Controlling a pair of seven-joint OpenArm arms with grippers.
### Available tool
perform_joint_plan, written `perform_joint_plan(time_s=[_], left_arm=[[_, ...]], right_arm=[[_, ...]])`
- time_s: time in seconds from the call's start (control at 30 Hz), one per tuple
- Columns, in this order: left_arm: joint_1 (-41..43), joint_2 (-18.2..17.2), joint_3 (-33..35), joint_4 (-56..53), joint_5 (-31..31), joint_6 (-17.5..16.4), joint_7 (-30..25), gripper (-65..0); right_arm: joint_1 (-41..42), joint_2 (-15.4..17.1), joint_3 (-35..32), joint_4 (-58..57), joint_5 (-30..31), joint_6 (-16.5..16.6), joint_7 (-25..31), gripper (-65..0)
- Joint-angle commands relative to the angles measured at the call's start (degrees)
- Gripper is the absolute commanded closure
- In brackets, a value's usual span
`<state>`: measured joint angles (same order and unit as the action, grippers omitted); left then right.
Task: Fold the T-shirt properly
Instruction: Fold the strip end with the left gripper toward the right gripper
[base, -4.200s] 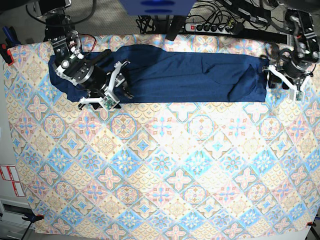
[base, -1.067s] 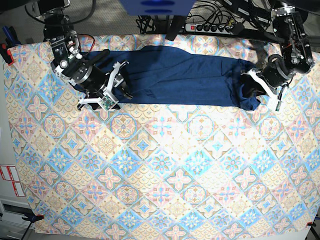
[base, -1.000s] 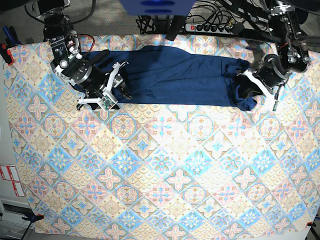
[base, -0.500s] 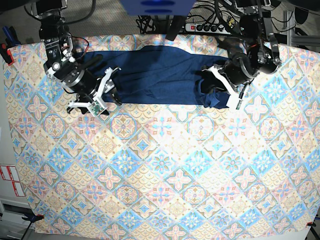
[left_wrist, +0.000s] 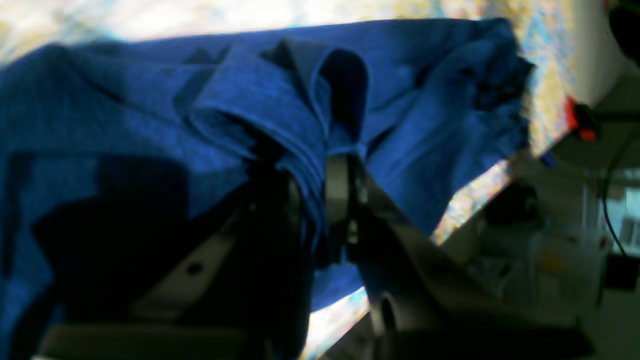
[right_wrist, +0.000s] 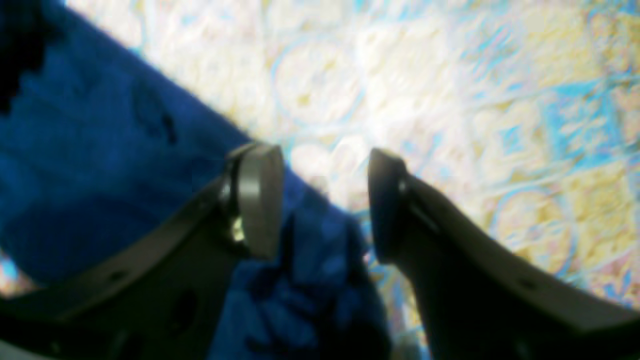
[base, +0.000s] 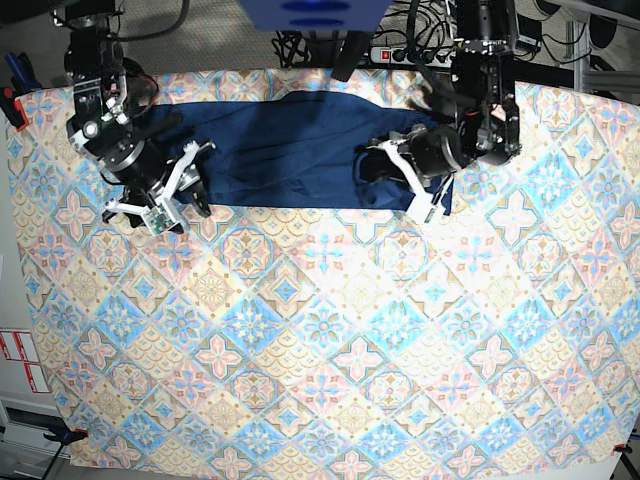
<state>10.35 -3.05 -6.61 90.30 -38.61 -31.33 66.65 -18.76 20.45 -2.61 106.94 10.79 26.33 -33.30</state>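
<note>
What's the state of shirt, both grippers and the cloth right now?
T-shirt: lying as a long band, one end bunched and lifted over the rest.
left gripper: shut on the T-shirt, fabric folds pinched between its fingers.
right gripper: open, holding nothing, over the shirt's edge.
patterned cloth: spread flat under the shirt.

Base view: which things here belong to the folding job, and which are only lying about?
Job:
- shirt, dark blue, lying across the far side of the cloth
- left gripper, shut on the shirt's end
- right gripper, open at the other end

Lying about:
- patterned cloth, under everything
- power strip and cables behind the cloth
- red clamp at the cloth's corner
</note>
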Motion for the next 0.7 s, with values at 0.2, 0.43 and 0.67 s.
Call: perform_joint_plan(time_s=[0.2,0.43,0.67], left_arm=[[-1.2,-0.4,4.6,0.8,-1.1,-0.3,-2.3,-7.3],[1.6,-3.8,4.9,3.4,-1.8,-0.3,-2.5,-31.5],[6.5,-8.5,-1.5,9.2,-4.3,-0.3,-2.6,-35.5]], right_arm=[[0.1,0.6,0.5,1.2,0.6,-0.1,1.1,-26.3],[0.3,0.6,0.5,1.2,0.6,-0.1,1.1,-26.3],[0.3,0.6,1.5,1.2,0.6,-0.1,1.1,-26.3]])
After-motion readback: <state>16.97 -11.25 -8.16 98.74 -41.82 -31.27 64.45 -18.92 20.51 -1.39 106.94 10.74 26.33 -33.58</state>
